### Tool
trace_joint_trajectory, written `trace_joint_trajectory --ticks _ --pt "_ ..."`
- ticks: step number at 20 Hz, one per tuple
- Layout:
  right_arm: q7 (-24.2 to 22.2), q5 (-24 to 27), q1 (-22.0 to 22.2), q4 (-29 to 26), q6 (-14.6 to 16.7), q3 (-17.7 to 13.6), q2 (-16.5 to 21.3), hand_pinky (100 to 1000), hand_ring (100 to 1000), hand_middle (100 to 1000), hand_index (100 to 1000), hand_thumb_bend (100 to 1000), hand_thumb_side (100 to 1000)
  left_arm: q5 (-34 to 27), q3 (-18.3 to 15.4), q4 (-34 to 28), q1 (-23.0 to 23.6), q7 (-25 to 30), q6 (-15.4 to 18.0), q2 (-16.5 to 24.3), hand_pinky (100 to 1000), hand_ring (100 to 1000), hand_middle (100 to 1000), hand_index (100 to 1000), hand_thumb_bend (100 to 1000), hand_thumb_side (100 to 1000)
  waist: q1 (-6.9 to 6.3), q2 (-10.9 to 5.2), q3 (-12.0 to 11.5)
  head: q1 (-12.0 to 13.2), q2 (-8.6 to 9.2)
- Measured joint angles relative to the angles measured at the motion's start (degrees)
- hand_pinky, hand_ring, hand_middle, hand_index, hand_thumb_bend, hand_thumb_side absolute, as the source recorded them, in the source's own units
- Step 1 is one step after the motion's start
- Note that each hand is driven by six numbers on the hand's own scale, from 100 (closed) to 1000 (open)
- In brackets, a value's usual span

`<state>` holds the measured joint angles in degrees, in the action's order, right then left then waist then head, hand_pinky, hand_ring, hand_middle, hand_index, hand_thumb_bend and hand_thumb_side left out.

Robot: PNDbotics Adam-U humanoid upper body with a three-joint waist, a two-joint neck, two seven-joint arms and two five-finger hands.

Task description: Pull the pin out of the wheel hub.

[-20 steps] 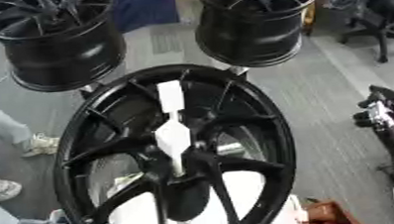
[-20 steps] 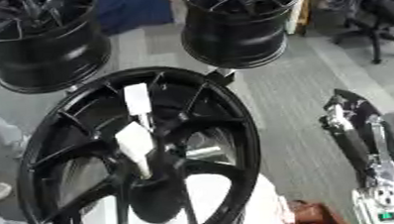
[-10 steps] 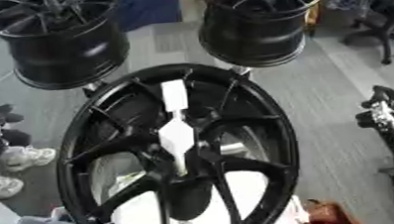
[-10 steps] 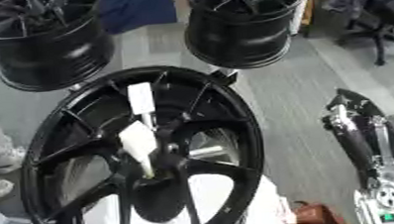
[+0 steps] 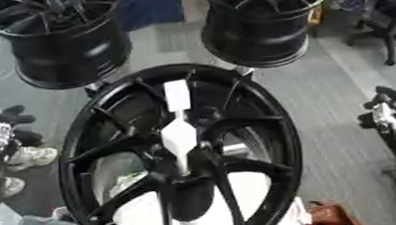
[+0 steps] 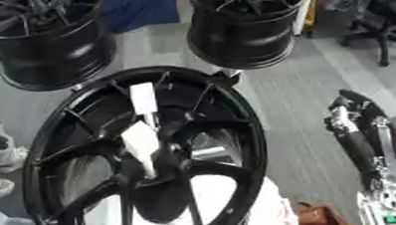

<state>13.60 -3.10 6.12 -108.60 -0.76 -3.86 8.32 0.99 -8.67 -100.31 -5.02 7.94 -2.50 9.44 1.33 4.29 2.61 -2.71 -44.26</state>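
Note:
A large black wheel hub (image 5: 264,130) stands tilted in the middle, its spokes facing me. Two white pins with block-shaped heads stick out near its centre, one behind the other. My left hand (image 5: 0,129) shows at the left edge, beside the wheel's rim and apart from it, fingers relaxed and holding nothing. At the right, my right hand (image 6: 352,118) is raised well clear of the rim, fingers straight and empty. Neither hand touches the pins.
Two more black wheels (image 5: 57,42) (image 5: 265,22) stand behind on the grey floor. An office chair (image 5: 393,13) is at the back right. A person's shoe (image 5: 32,156) is by the left rim. A red object (image 5: 327,217) lies at the bottom right.
My left hand has moved into view at the left edge, beside the rim. The right hand has hardly moved. The pins stay in the hub.

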Motion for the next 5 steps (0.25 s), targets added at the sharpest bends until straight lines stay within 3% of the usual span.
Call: trace_joint_trajectory --ticks 5 --pt "-0.18 0.02 -0.05 0.00 -0.03 0.02 0.00 580 566 582 805 100 563 0.13 0.25 0.00 0.00 0.35 -0.25 -0.04 589 548 650 818 100 752 -0.01 0.04 -0.17 0.03 0.00"
